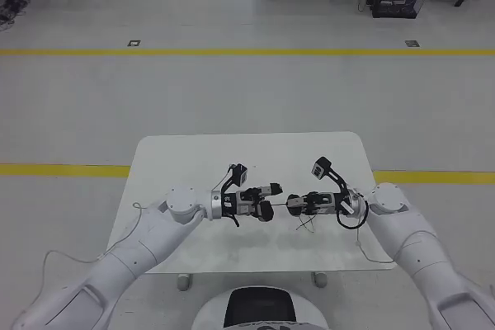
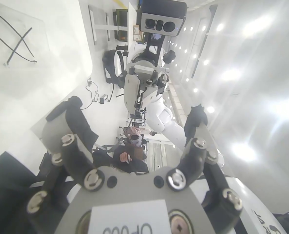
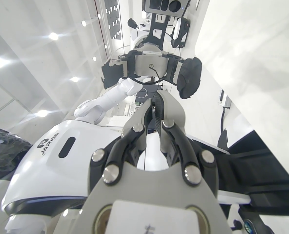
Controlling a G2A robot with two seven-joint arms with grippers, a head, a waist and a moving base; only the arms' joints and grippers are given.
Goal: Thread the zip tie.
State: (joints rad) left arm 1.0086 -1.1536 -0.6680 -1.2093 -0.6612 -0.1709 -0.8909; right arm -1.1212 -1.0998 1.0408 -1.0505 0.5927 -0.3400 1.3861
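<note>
light: bright, overhead | glare: ceiling lamps (image 2: 243, 151) (starburst streaks) | edges: fisheye-bent

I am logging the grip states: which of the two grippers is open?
The left gripper: its fingers stand wide apart, whereas the right gripper is shut on the thin black zip tie.

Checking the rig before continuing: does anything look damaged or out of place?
The black padding on the left gripper's fingers looks ragged and torn at its edges. Spare zip ties lie crossed on the table. Nothing else stands out.
</note>
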